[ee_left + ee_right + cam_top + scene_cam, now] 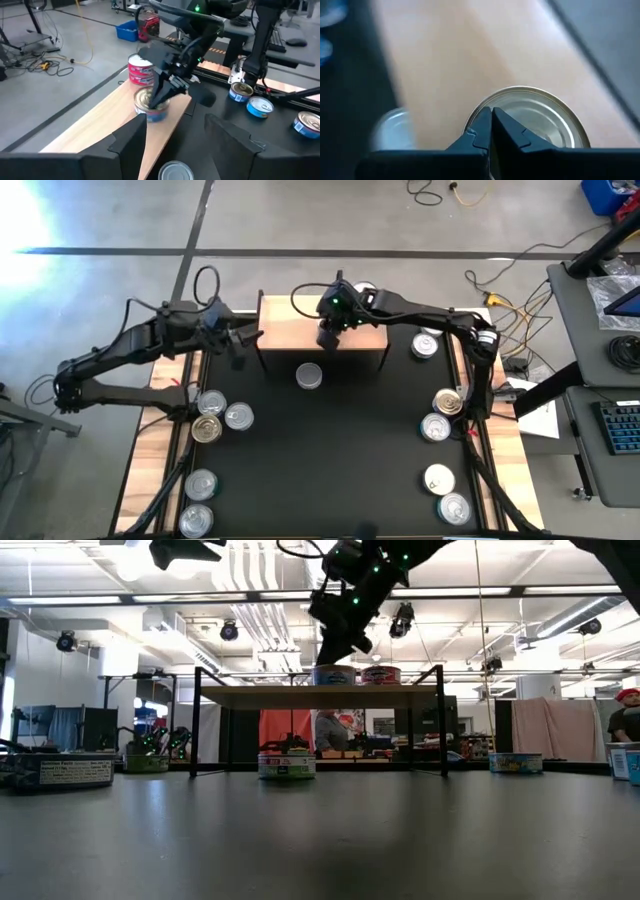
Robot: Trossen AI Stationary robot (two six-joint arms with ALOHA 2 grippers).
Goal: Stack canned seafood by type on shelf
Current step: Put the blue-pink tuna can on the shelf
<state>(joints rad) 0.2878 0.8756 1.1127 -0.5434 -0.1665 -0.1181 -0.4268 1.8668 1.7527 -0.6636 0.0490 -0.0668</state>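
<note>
The shelf [290, 320] stands at the mat's far edge. Three tins sit on it: a blue-labelled one [156, 114] and a stack of two red-labelled ones [140, 70] behind it. My right gripper [490, 120] is shut, slanting down from above, with its tips over the blue-labelled tin's silver lid [540, 120]. My left gripper [175, 142] is open and holds nothing. It hangs in the air by the shelf's left end [240, 345]. Another tin [309, 375] rests on the black mat in front of the shelf. My right gripper's shut fingertips [156, 100] stand at the rim of the blue-labelled tin's lid [475, 117], coming down at a slant from above. The tin sits flat on the shelf board. I cannot tell whether the tips touch the lid or hover just over it.
Several tins lie on the mat at the left [210, 402] and down to the near left corner [197, 520]. More lie along the right side [447, 402], and two are beside the shelf's right end [425, 345]. The mat's middle [330, 460] is bare.
</note>
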